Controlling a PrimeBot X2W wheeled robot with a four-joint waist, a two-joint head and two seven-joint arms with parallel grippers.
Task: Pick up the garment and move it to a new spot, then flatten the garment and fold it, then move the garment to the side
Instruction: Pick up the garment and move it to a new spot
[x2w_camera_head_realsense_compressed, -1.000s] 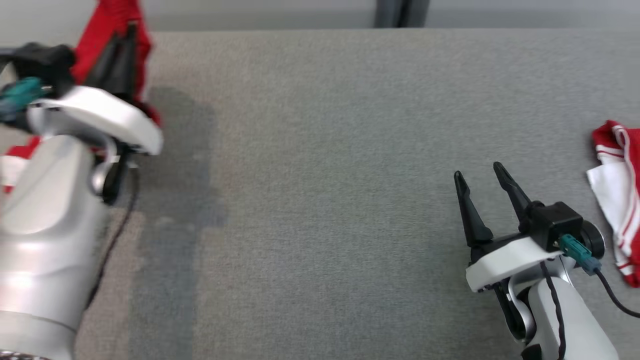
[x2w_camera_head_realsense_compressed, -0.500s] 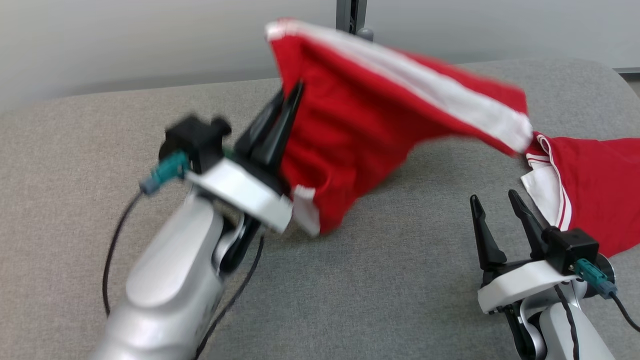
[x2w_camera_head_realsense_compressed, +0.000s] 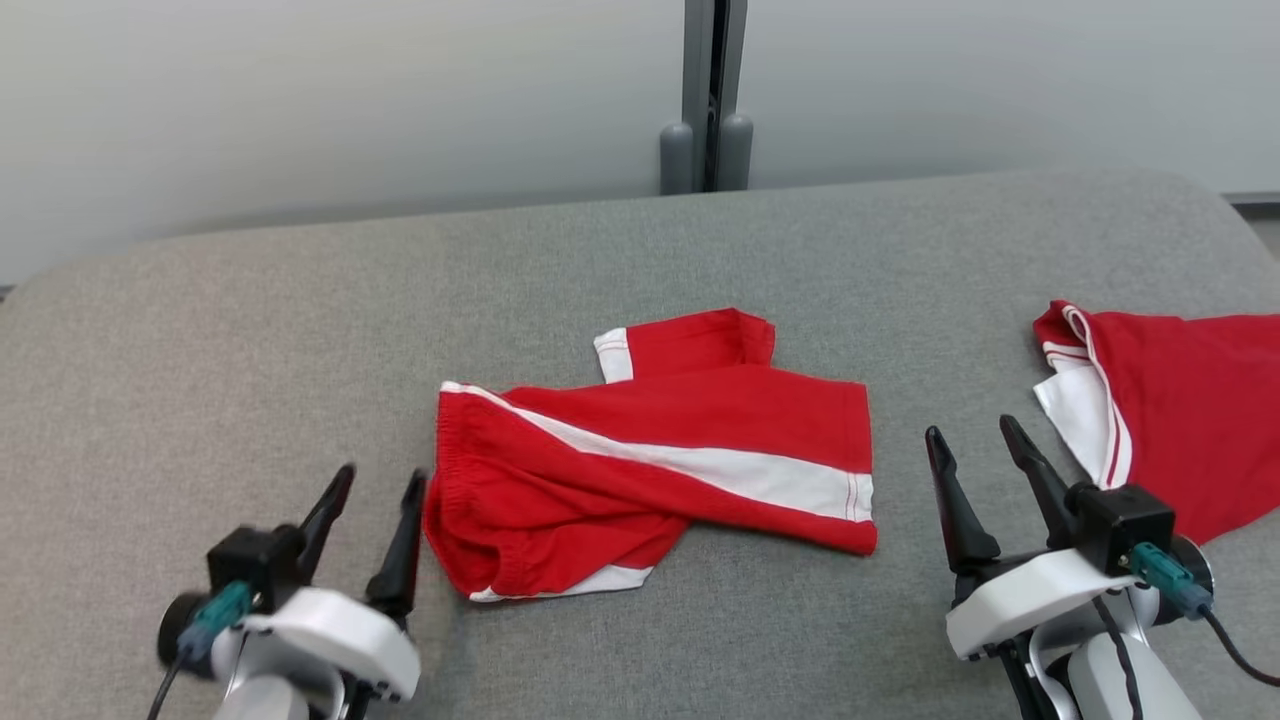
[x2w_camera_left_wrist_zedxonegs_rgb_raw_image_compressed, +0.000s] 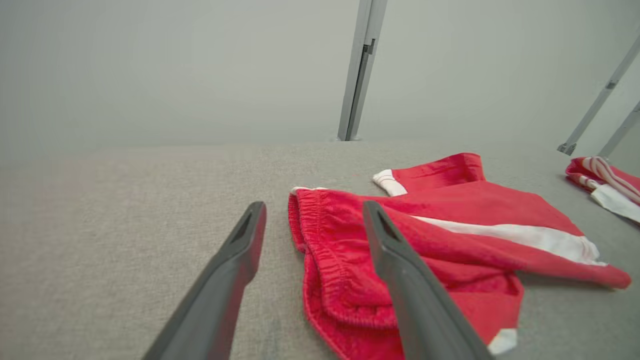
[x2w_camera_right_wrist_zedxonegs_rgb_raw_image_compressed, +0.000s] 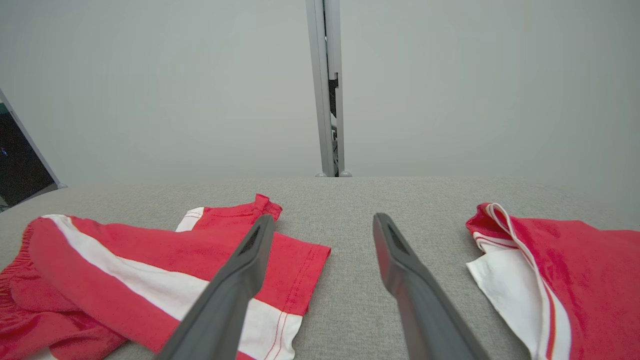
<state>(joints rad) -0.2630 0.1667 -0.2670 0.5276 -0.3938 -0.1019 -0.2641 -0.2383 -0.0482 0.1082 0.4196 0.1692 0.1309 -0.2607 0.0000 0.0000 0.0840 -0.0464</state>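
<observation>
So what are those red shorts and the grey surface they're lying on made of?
The red shorts with a white side stripe look like soft matte knit fabric, probably cotton jersey: gathered waistband, stitched hems, limp folds. The grey padded surface looks like woven upholstery cloth: fine speckled weave, no shine.

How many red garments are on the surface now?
2. Red shorts with a white stripe lie crumpled mid-surface. A second red-and-white garment lies at the right, cut off by the frame edge; more may be hidden there.

We are seeing the second garment (x2w_camera_head_realsense_compressed: 1190, 420) cut off rightward, our left gripper (x2w_camera_left_wrist_zedxonegs_rgb_raw_image_compressed: 314, 207) hiding part of the shorts (x2w_camera_left_wrist_zedxonegs_rgb_raw_image_compressed: 450, 220).
</observation>
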